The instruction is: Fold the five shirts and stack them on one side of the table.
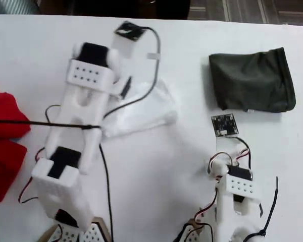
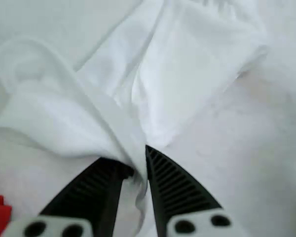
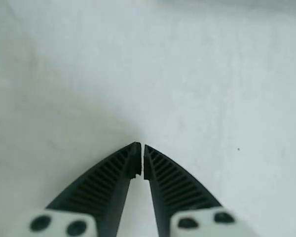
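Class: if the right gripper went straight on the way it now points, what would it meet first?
Probably the bare table, which the shut right gripper tilts toward. In the high view the folded dark green shirt lies beyond it, but depth is unclear.

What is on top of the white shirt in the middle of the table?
The left arm hangs over the white shirt, and the left gripper is shut on a fold of it. The shirt's part beneath the arm is hidden.

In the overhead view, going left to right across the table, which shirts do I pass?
red shirt → white shirt → dark green shirt
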